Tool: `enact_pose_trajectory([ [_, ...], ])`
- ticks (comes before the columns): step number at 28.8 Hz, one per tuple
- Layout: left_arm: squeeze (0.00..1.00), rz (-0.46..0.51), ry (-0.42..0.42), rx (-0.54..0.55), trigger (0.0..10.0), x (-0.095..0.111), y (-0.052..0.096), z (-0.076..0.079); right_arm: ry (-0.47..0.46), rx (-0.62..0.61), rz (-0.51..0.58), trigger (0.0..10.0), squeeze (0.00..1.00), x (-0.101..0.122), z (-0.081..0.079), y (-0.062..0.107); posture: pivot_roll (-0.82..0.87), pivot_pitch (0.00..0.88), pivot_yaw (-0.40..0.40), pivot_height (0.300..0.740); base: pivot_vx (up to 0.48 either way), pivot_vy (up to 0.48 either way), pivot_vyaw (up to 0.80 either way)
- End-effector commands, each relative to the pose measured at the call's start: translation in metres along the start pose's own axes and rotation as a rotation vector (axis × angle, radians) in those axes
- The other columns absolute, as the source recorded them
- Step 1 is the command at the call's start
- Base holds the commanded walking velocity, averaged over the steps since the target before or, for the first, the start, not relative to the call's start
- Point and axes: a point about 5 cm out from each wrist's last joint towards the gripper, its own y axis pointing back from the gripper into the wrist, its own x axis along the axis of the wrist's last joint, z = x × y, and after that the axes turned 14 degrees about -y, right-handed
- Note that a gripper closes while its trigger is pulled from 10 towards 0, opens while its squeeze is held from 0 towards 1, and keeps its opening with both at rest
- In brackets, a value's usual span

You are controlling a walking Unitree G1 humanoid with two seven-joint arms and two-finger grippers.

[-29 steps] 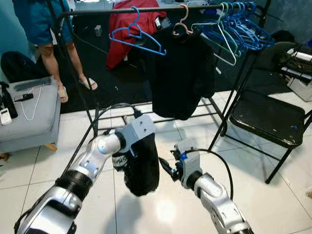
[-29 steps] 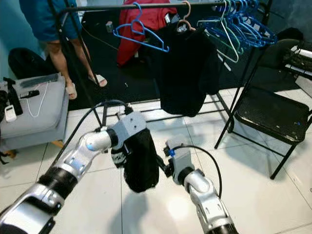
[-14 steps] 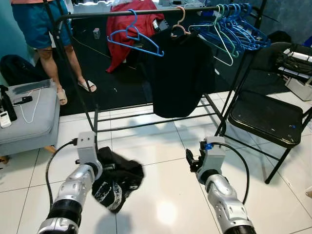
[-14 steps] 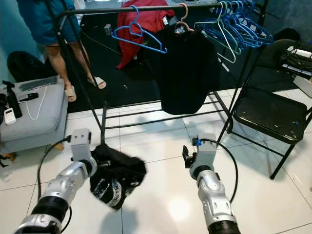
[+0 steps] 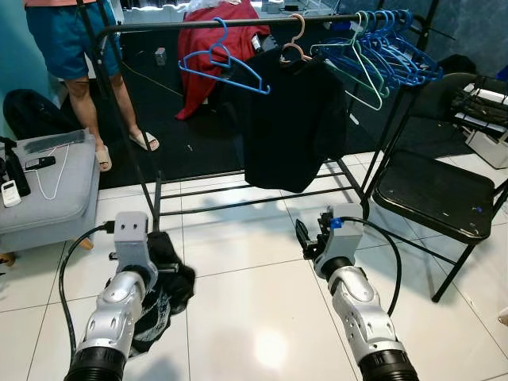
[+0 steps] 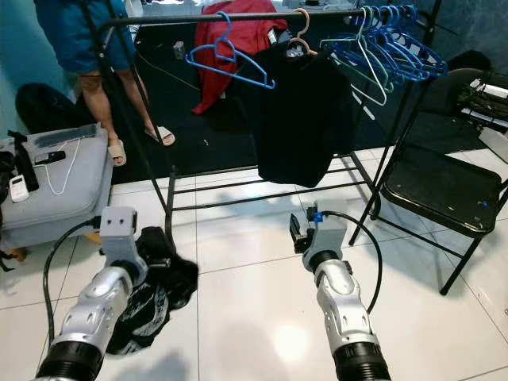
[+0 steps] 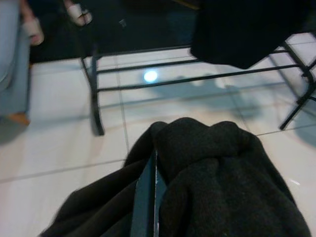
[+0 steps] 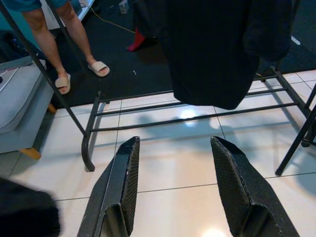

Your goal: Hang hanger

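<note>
A black garment (image 5: 164, 292) hangs low at the left, just above the white floor tiles, with my left gripper (image 7: 148, 197) shut on its bunched cloth (image 7: 217, 187). My right gripper (image 8: 174, 145) stands open and holds nothing, low in the middle (image 5: 305, 238), pointing at the clothes rack (image 5: 238, 17). On the rack's bar hang a bare blue hanger (image 5: 222, 67), a pink hanger (image 5: 294, 40) carrying a black shirt (image 5: 294, 119) and several blue and teal hangers (image 5: 385, 44) at the right end; a red garment lies behind the rack.
A person in sandals (image 5: 75, 55) stands at the back left by the rack's post. A grey ottoman (image 5: 48, 186) with a remote and cable is at the left. A black folding chair (image 5: 436, 190) stands at the right. The rack's base bars (image 5: 254, 198) cross the floor ahead.
My left arm swung down and left from the centre, taking the black garment with it. The right gripper drew away from the garment toward the right and now stands apart.
</note>
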Motion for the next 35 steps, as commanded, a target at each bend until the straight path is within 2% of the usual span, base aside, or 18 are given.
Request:
enact_pose_trajectory([
  [1, 0.00, 0.004, -0.011, -0.016, 10.0, 0.001, 0.002, 0.002, -0.021, 0.004, -0.002, 10.0, 0.00, -0.005, -0.002, 0.002, -0.06, 0.126, 0.021, 0.740, 0.000, 0.000, 0.00],
  [6, 0.00, 0.056, -0.051, -0.028, 10.0, 0.009, 0.001, 0.009, -0.025, 0.018, 0.018, 10.0, 0.00, -0.003, -0.003, 0.003, -0.07, 0.132, 0.015, 0.740, 0.106, 0.000, 0.00],
  [19, 0.00, 0.082, -0.053, -0.056, 10.0, 0.020, 0.000, 0.018, -0.030, 0.031, 0.037, 10.0, 0.00, -0.001, -0.005, 0.003, -0.08, 0.143, 0.013, 0.740, 0.366, 0.000, 0.00],
  [23, 0.00, 0.089, -0.051, -0.056, 10.0, 0.022, -0.001, 0.019, 0.030, 0.054, 0.044, 10.0, 0.00, 0.002, -0.006, 0.003, -0.08, 0.144, 0.014, 0.740, 0.409, 0.000, 0.00],
  [28, 0.00, 0.091, -0.052, -0.056, 10.0, 0.023, -0.001, 0.021, 0.059, 0.069, 0.046, 10.0, 0.00, 0.003, -0.007, 0.002, -0.08, 0.144, 0.014, 0.740, 0.409, 0.000, 0.00],
  [35, 0.00, 0.095, -0.051, -0.051, 10.0, 0.025, -0.002, 0.021, 0.035, 0.090, 0.053, 10.0, 0.00, 0.004, -0.011, 0.000, -0.08, 0.142, 0.013, 0.740, 0.412, 0.000, 0.69],
])
